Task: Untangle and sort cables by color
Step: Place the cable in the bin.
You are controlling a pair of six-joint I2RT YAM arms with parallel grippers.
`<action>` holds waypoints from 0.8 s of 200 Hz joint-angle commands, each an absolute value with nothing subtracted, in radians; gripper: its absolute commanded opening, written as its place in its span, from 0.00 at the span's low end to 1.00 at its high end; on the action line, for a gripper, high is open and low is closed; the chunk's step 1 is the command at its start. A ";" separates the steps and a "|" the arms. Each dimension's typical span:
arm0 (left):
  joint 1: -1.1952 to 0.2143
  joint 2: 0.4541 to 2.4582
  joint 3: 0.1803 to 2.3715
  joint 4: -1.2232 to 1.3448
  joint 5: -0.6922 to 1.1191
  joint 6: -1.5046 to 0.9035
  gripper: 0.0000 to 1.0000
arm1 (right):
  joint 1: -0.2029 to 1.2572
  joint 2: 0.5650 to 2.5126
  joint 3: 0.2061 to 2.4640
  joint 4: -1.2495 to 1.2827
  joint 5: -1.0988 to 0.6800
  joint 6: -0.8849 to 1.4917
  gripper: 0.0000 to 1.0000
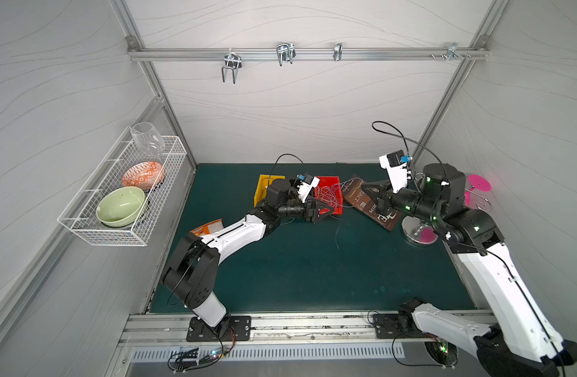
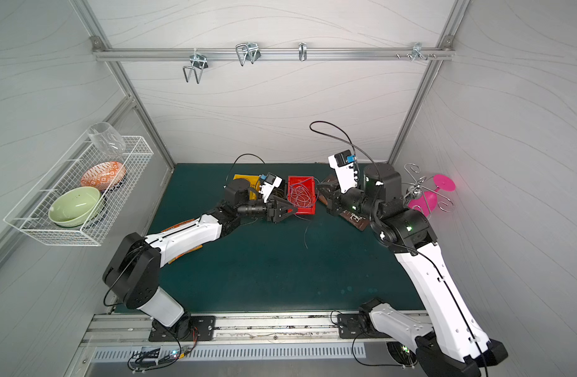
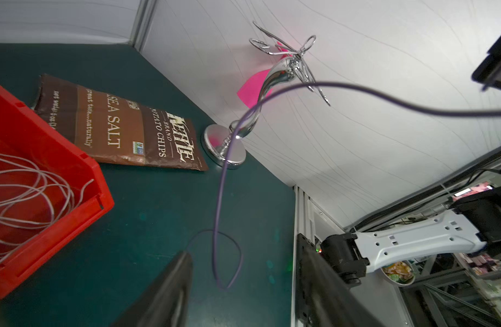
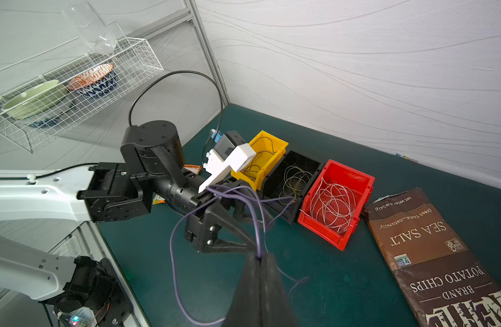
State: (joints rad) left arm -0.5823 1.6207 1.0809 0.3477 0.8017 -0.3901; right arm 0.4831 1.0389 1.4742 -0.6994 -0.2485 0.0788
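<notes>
Top views, layout: red bin point(image 1: 328, 179) at 12 o'clock of the tabletop point(image 1: 313, 277) centre; yellow bin point(image 1: 262, 186) at the red bin's 9 o'clock, chip bag point(image 1: 357, 199) at its 3 o'clock.
Top views, stray: thin strand point(image 2: 305, 237) on bare tabletop at the red bin's 6 o'clock; colour unclear.
Left wrist, left end effector point(image 3: 242, 245): jaws apart, nothing clamped; purple cable point(image 3: 219, 184) loops between them.
Left wrist, obstruction: chrome stand point(image 3: 226, 147) just beside the chip bag.
Right wrist, right end effector point(image 4: 261, 256): closed on the purple cable.
Right wrist, sorted: white cables point(image 4: 331, 206) in red bin; olive cables point(image 4: 293, 178) in black bin point(image 4: 297, 158); dark cable point(image 4: 257, 167) in yellow bin.
Handling, judged: light, limp, springy, slick. Pinch a straight run clear of loops; snagging on the left end effector is likely.
</notes>
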 commanded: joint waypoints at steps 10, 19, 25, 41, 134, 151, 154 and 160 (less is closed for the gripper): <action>-0.582 1.609 1.125 0.346 0.753 -0.357 0.28 | 0.488 1.016 1.496 -0.660 -0.269 0.094 0.02; -0.582 1.589 1.121 0.333 0.727 -0.340 0.14 | 0.488 1.018 1.498 -0.660 -0.270 0.091 0.02; -0.580 1.571 1.120 0.320 0.702 -0.326 0.05 | 0.488 1.020 1.499 -0.660 -0.271 0.091 0.02; -0.574 1.516 1.117 0.256 0.616 -0.283 0.00 | 0.488 1.029 1.500 -0.660 -0.262 0.078 0.02; -0.168 1.391 1.226 0.065 0.583 -0.342 0.00 | 0.559 1.302 1.579 -0.480 -0.265 0.097 0.01; -0.109 1.407 1.247 0.064 0.598 -0.357 0.00 | 0.591 1.377 1.622 -0.462 -0.222 0.090 0.01; -0.101 1.411 1.249 0.065 0.603 -0.359 0.00 | 0.597 1.385 1.630 -0.458 -0.217 0.088 0.01; -0.085 1.420 1.253 0.070 0.611 -0.365 0.00 | 0.603 1.409 1.644 -0.448 -0.209 0.086 0.01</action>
